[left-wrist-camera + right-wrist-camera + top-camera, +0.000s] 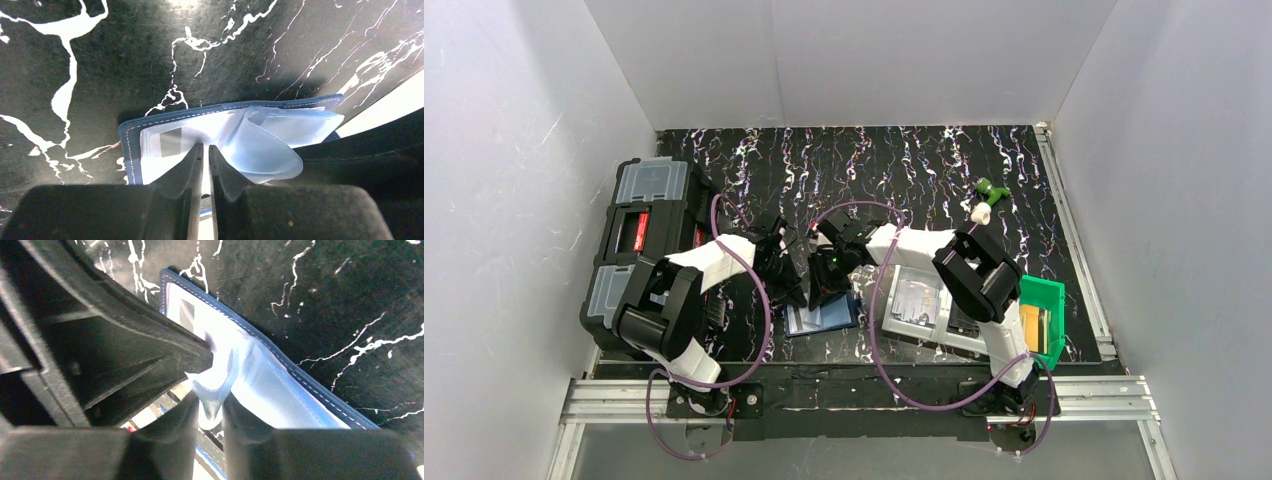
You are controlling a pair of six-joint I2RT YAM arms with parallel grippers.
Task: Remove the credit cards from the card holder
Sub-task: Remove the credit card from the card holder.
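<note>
The card holder (pixel 824 319) lies open on the black marbled table, a navy case with white stitching (pixel 131 150) and pale blue clear sleeves (pixel 267 150). My left gripper (pixel 205 149) stands over its left half, jaws pressed almost together on a thin sleeve. My right gripper (pixel 210 407) is at the other side, jaws partly apart, with a curled sleeve fold (pixel 212 390) between its fingers. The left gripper's finger (pixel 150 355) touches the same sleeves. A grey patch (pixel 171 141) shows through one sleeve. A card-like rectangle (pixel 914 298) lies on a white tray; a gold-tan one (pixel 1032 326) stands in a green bin.
A black toolbox with clear-lidded compartments (pixel 639 240) fills the left side. The white tray (pixel 902 330) and green bin (pixel 1049 295) sit at the right, near the right arm's base. A small green and white object (pixel 986 198) lies farther back on the right.
</note>
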